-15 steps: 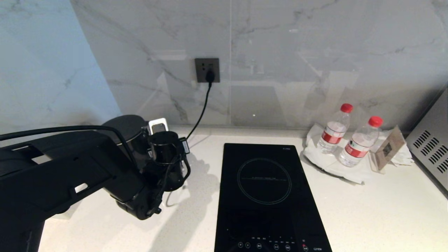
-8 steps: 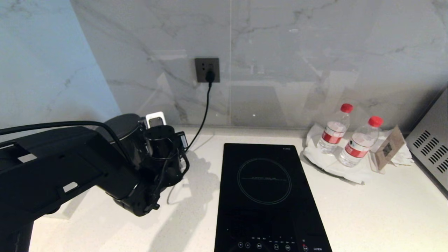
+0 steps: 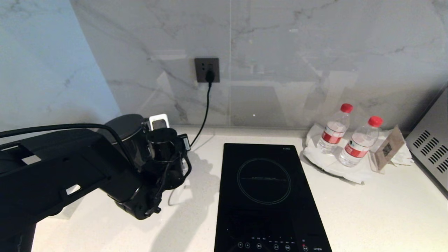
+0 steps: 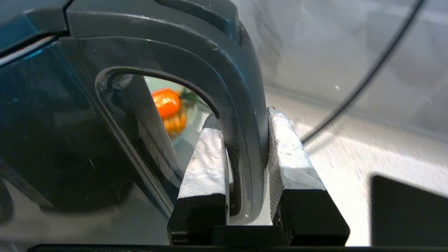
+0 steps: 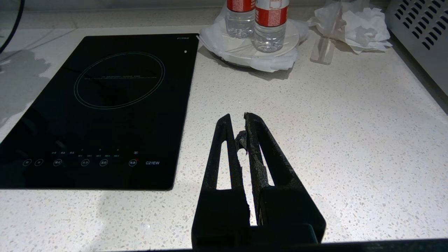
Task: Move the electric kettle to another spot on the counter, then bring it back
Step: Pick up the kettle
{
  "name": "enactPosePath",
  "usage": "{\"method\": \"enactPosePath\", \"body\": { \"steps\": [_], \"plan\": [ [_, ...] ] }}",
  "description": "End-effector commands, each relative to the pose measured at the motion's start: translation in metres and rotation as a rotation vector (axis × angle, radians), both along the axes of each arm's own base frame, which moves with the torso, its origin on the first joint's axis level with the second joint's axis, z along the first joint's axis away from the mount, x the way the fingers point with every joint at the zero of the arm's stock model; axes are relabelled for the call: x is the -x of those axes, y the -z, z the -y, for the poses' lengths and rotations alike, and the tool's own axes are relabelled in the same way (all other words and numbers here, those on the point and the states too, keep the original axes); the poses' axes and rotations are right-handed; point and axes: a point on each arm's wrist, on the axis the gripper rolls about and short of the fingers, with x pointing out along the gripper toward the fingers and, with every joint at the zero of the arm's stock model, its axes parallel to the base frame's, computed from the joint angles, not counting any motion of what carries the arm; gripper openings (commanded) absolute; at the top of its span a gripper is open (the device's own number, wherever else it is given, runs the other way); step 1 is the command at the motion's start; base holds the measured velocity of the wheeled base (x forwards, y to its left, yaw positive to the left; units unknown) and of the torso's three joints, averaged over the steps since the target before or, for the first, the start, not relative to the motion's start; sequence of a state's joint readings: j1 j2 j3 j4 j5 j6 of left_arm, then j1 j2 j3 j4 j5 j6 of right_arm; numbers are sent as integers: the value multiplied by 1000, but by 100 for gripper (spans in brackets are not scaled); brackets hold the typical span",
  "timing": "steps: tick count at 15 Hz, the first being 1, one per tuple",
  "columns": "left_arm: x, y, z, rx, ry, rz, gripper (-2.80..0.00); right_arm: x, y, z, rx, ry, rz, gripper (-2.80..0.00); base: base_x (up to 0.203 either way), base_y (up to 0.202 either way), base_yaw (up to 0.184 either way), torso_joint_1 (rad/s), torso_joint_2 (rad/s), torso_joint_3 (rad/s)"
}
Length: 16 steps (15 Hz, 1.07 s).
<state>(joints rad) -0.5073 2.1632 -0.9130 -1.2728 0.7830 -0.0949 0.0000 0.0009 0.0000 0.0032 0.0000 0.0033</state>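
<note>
The electric kettle [image 3: 127, 131] sits at the far left of the counter [image 3: 367, 210], near the marble back wall, its flat grey lid showing just past the left arm. The left gripper [image 4: 245, 122] is closed on the kettle's loop handle [image 4: 245, 105]: the two grey pads [image 4: 206, 157] press the black bar from either side, with no gap visible. Whether the kettle's bottom touches the counter cannot be told; the arm hides it.

Against the head view of half a second ago, the kettle lid and the wrist sit slightly lower and a touch to the right, close to where they were a full second back. The grip looks the same throughout.

Beyond the gripper, on the side away from the kettle body, a black power cord [image 3: 204, 105] runs up to a dark wall socket [image 3: 207, 70]. Further right of the hand lies the black induction hob [image 3: 269, 196], and well past it two water bottles with red caps [image 3: 336, 129] stand on white paper.

The right gripper [image 5: 241, 120] hangs over bare counter beside the hob's near right corner, its fingers drawn together, holding nothing.
</note>
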Motion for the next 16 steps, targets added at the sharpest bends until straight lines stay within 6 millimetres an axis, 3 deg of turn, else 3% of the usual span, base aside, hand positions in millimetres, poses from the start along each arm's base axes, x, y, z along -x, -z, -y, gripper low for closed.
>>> {"method": "enactPosePath", "body": {
  "steps": [1,3,13,14,16],
  "plan": [
    [7,11,4,-4,11,-32,-280,0,0,0,0,0,-1,-280,0,0,0,0,0,0],
    [16,19,9,0,34,-57,-280,0,0,0,0,0,-1,-280,0,0,0,0,0,0],
    [14,31,11,-18,22,-86,-280,0,0,0,0,0,-1,-280,0,0,0,0,0,0],
    [14,31,11,-16,24,-85,0,0,0,0,0,0,-1,-280,0,0,0,0,0,0],
    [14,28,10,-7,23,-75,0,0,0,0,0,0,-1,-280,0,0,0,0,0,0]
  ]
}}
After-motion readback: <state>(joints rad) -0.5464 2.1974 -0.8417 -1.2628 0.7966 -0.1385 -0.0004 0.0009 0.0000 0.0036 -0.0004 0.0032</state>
